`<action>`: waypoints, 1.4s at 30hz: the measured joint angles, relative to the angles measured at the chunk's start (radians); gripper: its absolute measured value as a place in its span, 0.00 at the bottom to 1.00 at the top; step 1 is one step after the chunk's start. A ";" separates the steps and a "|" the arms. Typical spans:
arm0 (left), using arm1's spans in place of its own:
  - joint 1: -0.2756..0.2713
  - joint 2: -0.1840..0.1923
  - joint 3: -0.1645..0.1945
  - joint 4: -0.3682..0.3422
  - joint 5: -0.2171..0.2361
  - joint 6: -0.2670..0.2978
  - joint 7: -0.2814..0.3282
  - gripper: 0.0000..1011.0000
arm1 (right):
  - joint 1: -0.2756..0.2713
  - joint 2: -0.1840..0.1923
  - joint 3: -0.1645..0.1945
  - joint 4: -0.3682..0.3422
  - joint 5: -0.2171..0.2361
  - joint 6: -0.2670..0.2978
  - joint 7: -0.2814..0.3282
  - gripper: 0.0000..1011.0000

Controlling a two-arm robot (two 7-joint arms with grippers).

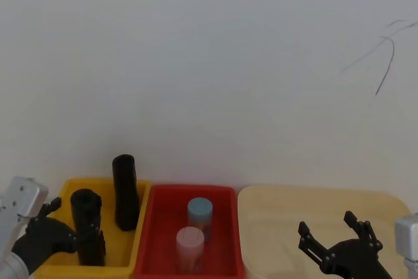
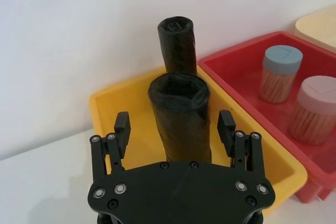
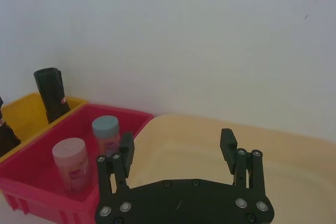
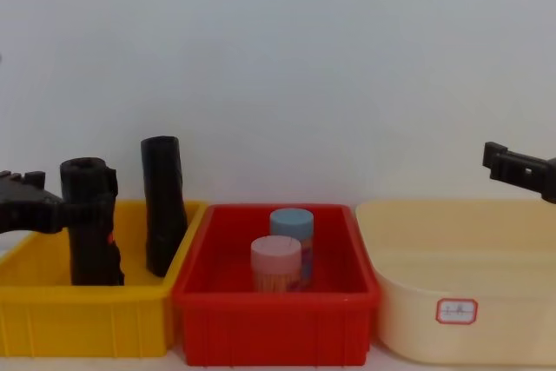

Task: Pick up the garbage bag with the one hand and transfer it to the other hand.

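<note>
1. Jaws of the left gripper (image 2: 174, 121): spread wide, one on each side of the garbage bag (image 4: 87, 249) near its top; in the left wrist view a gap shows on both sides, so nothing is gripped.
2. Garbage bag: a black, crinkled roll standing upright in the near part of the yellow bin (image 4: 87, 323), at the left of the scene; a small red mark shows on its side in the chest view.
3. Second black roll (image 4: 163, 206): in the same bin, farther back and to the right of the garbage bag; slightly tilted and apart from it.
4. Jaws of the right gripper (image 3: 177, 140): wide open and empty; this gripper hovers over the cream tub (image 4: 504, 327) at the right of the scene, well apart from the garbage bag.
5. Red bin (image 4: 274, 323): set between the yellow bin and the cream tub, just beside each; it holds a blue-lidded jar (image 4: 291, 219) farther back and a pink-lidded jar (image 4: 275, 254) nearer, both upright and just beside one another.
6. Bench (image 2: 42, 182): white; it carries the three containers in a row from left to right; the cream tub bears a small red-bordered label (image 4: 456, 310) on its near wall.
</note>
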 joint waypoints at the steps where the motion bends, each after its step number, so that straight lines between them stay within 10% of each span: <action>1: -0.007 -0.004 0.002 0.007 0.004 0.001 0.001 0.99 | 0.000 0.000 0.000 0.000 0.000 0.000 0.000 0.99; 21: -0.090 -0.053 0.030 0.088 0.042 0.016 -0.010 0.95 | 0.000 0.000 0.000 0.000 0.000 0.000 0.000 0.99; 42: -0.104 -0.062 0.034 0.104 0.052 0.020 -0.020 0.50 | 0.000 0.000 0.001 0.000 0.000 0.000 0.001 0.99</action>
